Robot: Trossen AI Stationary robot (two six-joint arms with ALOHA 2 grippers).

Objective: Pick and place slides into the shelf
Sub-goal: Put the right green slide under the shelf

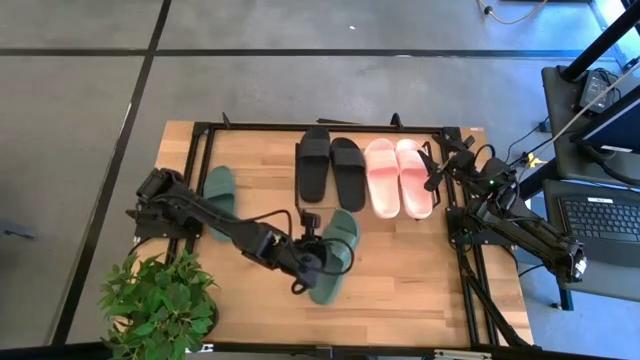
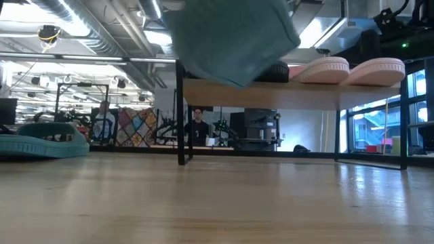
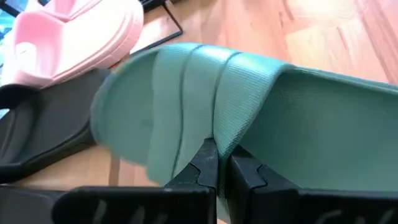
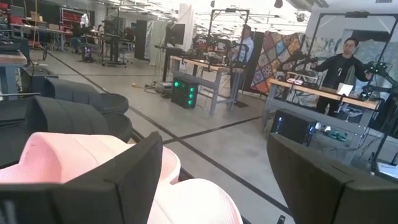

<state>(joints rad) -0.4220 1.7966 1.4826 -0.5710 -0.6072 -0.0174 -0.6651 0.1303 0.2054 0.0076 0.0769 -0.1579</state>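
Green slide sits pinched by its strap in the left gripper, lifted off the table. Pink pair and black pair already racked. Right gripper hovers partly open, empty, beside pink.

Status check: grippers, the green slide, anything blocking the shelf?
Left gripper shut on green slide, lifted. Right gripper open by pink pair. Second green slide lies left. Shelf approach unobstructed.
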